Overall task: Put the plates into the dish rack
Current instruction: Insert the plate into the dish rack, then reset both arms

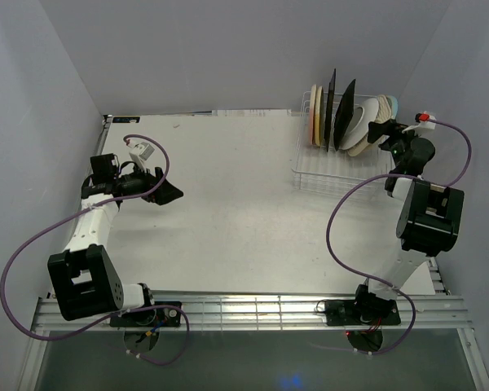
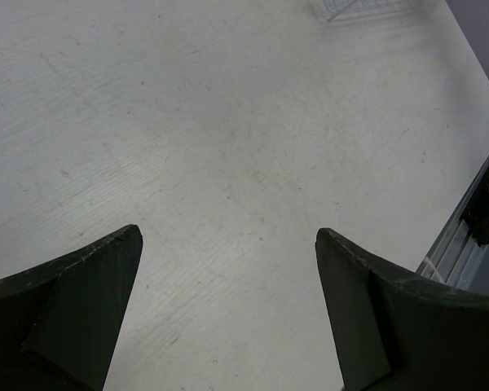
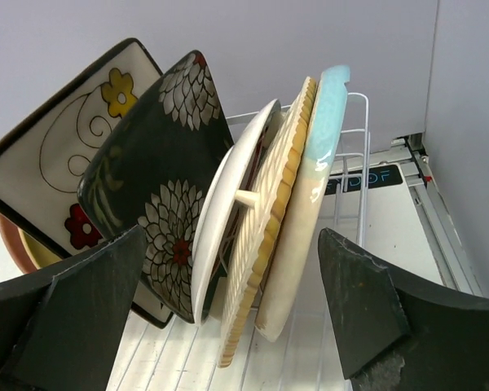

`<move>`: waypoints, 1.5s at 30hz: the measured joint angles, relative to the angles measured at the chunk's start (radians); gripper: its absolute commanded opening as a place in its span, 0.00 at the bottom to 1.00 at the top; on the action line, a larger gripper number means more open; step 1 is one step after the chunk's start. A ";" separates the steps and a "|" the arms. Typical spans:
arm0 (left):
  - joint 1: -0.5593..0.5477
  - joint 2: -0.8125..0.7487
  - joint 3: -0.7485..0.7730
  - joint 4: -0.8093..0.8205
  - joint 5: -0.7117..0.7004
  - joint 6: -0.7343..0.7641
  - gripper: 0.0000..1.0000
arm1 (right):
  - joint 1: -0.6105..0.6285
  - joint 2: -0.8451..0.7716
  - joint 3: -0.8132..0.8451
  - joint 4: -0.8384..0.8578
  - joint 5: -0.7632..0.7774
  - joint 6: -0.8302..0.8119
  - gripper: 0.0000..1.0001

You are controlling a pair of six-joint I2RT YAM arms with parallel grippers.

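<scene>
The plates (image 1: 346, 122) stand on edge in the dish rack (image 1: 334, 171), which sits at the far right of the bench (image 1: 244, 212), near the back wall. The right claw (image 1: 381, 130) is at the rack's right end, just beside the outermost plates. Its fingers (image 3: 73, 318) are spread wide with nothing clamped between them.

From the right wrist view the row leans in a fan. A square cream floral plate (image 3: 65, 138) is at the left, then a square black floral plate (image 3: 159, 179), a thin white round plate (image 3: 224, 220) and a ribbed plate (image 3: 269, 244) seen edge-on. A blue-and-cream plate (image 3: 314, 187) stands nearest the rack's white wire end. Two more rims, reddish and yellow, peep out low at the left, though too little shows to tell them for sure.

The left claw (image 2: 228, 236) hangs over bare bench well away on the left side, fingers apart and holding nothing.
</scene>
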 measured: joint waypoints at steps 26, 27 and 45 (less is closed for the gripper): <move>0.000 -0.041 -0.006 -0.003 0.002 0.015 0.98 | 0.283 -0.543 -0.232 -0.307 0.318 -0.058 0.90; 0.000 -0.046 -0.010 -0.002 0.002 0.016 0.98 | 0.314 -0.564 -0.233 -0.328 0.330 -0.056 0.90; 0.000 -0.126 -0.054 0.012 0.056 0.033 0.96 | 0.637 -1.100 -0.515 -0.644 0.327 0.035 0.93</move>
